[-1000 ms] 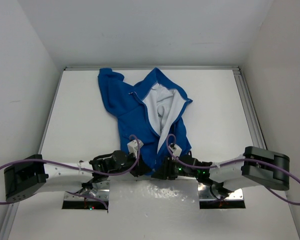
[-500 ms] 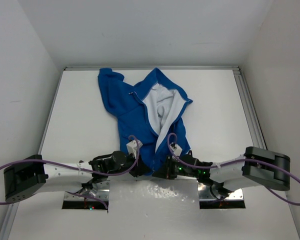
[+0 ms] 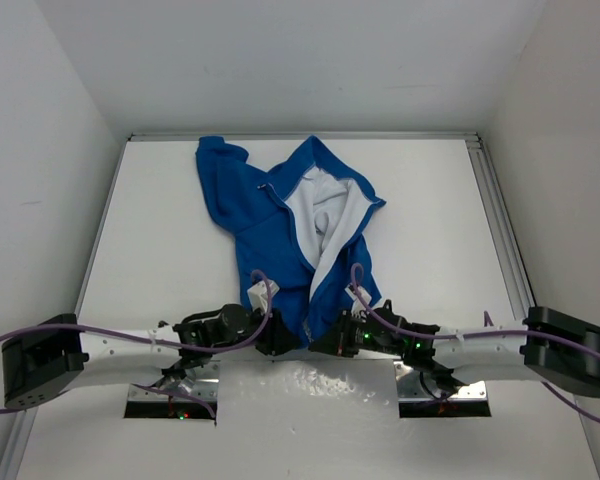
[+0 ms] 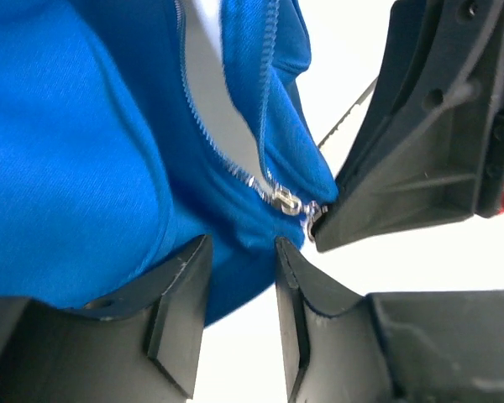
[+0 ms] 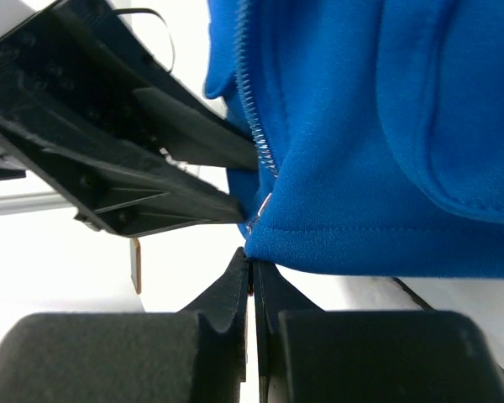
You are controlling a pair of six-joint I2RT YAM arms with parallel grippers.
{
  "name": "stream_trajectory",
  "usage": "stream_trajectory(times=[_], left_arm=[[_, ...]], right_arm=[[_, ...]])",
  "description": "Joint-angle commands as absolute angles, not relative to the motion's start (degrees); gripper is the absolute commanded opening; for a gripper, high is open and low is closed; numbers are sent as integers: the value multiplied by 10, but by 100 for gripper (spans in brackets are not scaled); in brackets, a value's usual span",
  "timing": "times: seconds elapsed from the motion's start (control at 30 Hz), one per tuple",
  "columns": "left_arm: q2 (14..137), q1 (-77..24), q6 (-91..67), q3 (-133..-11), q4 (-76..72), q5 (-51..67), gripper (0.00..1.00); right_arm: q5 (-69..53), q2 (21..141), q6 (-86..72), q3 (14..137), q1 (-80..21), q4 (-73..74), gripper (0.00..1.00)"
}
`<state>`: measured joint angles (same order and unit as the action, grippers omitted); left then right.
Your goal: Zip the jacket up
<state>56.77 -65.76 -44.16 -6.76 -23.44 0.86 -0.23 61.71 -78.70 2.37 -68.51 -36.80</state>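
Where the left arm lies along the near edge of the tabletop [image 3: 150,230], the left hand [image 4: 242,243] sits at the hem of the jacket [image 3: 265,235]. Its fingers [image 4: 181,302] are apart and blue fleece lies loose in the gap. The jacket is spread mid-tabletop, hood toward the far wall and hem nearest the arms, its front open higher up so the white lining [image 3: 325,215] shows. The silver zipper [image 4: 284,200] has its slider low by the hem. Just right of it, the right hand [image 5: 250,262] has its fingers [image 5: 227,294] pressed together, tips touching the hem corner; whether they pinch any fabric I cannot tell.
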Motion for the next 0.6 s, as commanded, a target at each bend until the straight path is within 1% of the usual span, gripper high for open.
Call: stream_trajectory(times=[0.0,0.27,0.33,0.37,0.4,0.43,0.47,0.5,0.57], left_arm=[[538,-667,-476,-46,-243,3,34],[498,-667,-548,-31,-234,25,34],[488,-666,-557,-32,-221,16,32],[485,-667,-562,-38,-172,5,28],[471,-667,-574,-55,-73,-97,22],[463,-667,-574,-55,-72,-98,22],[456,-666,-580,-59,-55,-130,22],[450,-665,-584,-61,-34,-194,24],[460,-640,-589,-97,24,-252,26]], right_arm=[[21,610,-803,-3,-689,-345,0],[20,639,-810,-18,-689,-385,0],[18,644,-811,-21,-688,-388,0],[19,647,-818,-25,-689,-393,0],[12,656,-820,-31,-689,-415,0],[11,656,-820,-31,-689,-416,0],[8,661,-818,-31,-689,-416,0],[8,664,-820,-32,-689,-417,0],[8,667,-823,-34,-689,-421,0]])
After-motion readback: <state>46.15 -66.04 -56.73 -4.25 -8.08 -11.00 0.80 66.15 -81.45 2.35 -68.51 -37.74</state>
